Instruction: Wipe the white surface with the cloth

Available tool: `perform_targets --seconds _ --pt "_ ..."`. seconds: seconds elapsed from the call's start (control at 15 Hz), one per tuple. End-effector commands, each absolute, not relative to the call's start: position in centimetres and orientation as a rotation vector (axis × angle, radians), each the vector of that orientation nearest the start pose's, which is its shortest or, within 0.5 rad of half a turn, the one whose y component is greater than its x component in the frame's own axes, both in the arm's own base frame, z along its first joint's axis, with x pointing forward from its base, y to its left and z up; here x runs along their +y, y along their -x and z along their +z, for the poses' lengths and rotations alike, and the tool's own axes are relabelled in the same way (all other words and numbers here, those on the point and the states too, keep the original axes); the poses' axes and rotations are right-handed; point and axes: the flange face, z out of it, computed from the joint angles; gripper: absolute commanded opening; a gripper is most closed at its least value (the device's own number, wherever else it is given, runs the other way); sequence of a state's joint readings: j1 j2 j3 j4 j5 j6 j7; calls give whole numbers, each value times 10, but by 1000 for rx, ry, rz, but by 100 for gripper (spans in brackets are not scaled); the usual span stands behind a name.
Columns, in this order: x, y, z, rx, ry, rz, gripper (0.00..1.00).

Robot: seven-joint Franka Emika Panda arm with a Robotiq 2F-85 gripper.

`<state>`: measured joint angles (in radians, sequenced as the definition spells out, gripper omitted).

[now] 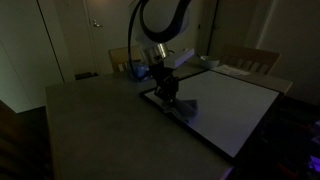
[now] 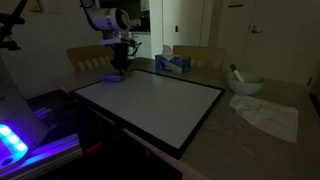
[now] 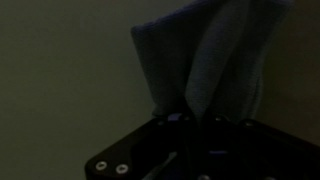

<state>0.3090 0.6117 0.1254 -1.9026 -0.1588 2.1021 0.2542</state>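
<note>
One bluish-grey cloth (image 3: pixel 160 55), creased, softly folded

Dim room; wooden chairs (image 1: pixel 250 60) behind table (image 1: pixel 90 112); pale door (image 1: pixel 92 35).

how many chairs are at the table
3, around the table: one chair behind the robot arm, another chair behind the blue box, a third beyond the bowl. Others may be hidden out of view.

All three views are dim and grainy. The large flat white rectangular board (image 1: pixel 235 105) (image 2: pixel 150 100) is the palest patch in both exterior views. A violet-blue glowing light (image 2: pixel 12 140) tints a lower corner in an exterior view. The wrist view is darkest and soft, with the rumpled bluish-grey fabric cloth (image 3: pixel 200 50) barely distinct.
</note>
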Motion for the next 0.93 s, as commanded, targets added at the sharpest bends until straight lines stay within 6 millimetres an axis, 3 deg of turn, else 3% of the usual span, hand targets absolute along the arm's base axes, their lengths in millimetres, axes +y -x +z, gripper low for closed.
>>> perform_targets --seconds 0.0,0.47,0.67,0.87 --pt "251 -530 155 -504 3203 640 3" --pt "276 -456 133 -578 3144 684 3" --pt "257 -434 131 -638 3146 687 3" --pt "242 -432 130 -692 3135 618 3"
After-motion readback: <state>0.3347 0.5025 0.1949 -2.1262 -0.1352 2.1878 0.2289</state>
